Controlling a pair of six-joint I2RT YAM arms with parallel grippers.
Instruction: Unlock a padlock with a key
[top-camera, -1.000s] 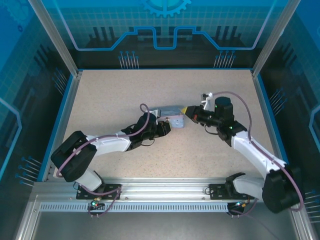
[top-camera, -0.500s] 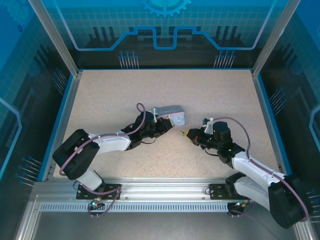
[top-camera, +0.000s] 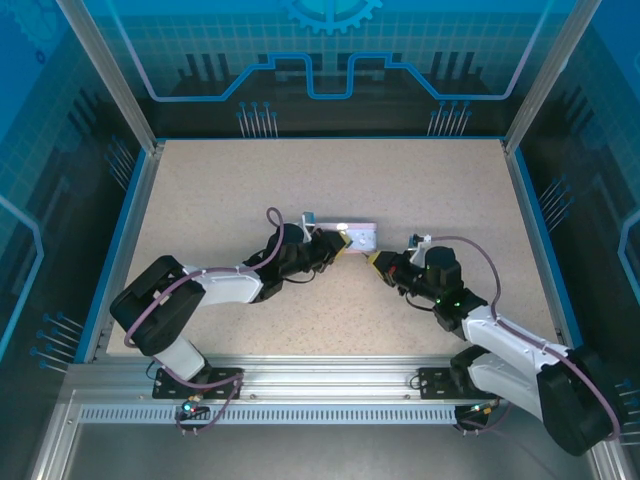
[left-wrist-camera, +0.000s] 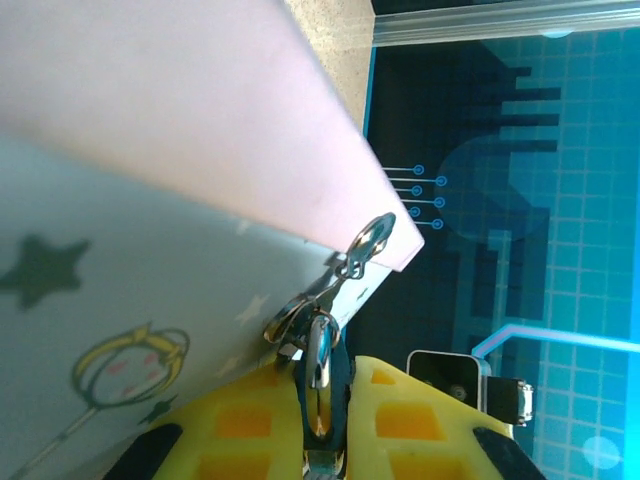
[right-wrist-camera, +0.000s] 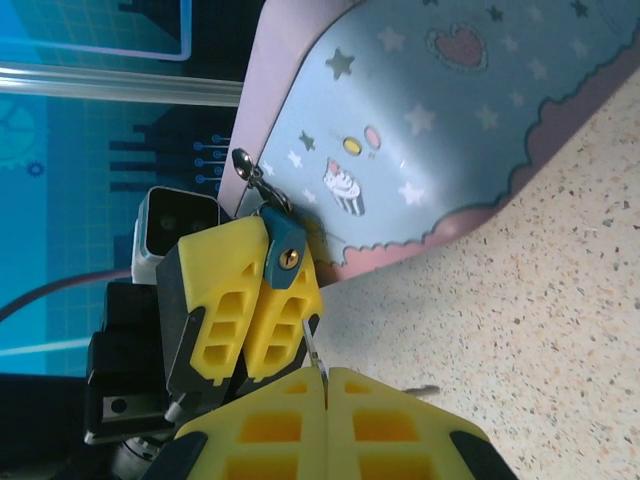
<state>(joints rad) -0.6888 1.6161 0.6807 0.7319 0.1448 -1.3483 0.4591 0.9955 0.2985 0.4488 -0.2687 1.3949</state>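
A small teal-blue padlock (right-wrist-camera: 285, 255) with a brass keyhole sits pinched between the yellow fingers (right-wrist-camera: 225, 290) of my left gripper (top-camera: 335, 246). Its silvery shackle (left-wrist-camera: 320, 350) hangs in the latch ring (left-wrist-camera: 368, 240) of the pale blue tin (right-wrist-camera: 460, 110). In the left wrist view my left gripper (left-wrist-camera: 335, 385) is shut on the padlock body. My right gripper (right-wrist-camera: 327, 378) is shut on a thin metal key (right-wrist-camera: 314, 352), whose tip points at the left fingers, just below the keyhole and outside it. My right gripper (top-camera: 378, 262) faces the left one at the tin's corner.
The cartoon-printed tin (top-camera: 357, 234), pink-edged, lies tilted mid-table, lifted at the padlock end. Speckled tabletop (top-camera: 250, 180) stretches around it, bounded by a blue rim (top-camera: 135, 215) and blue panel walls.
My right gripper pulled back from the tin's right side toward the near edge, then edged in at the padlock. The left gripper turned and the tin tilted.
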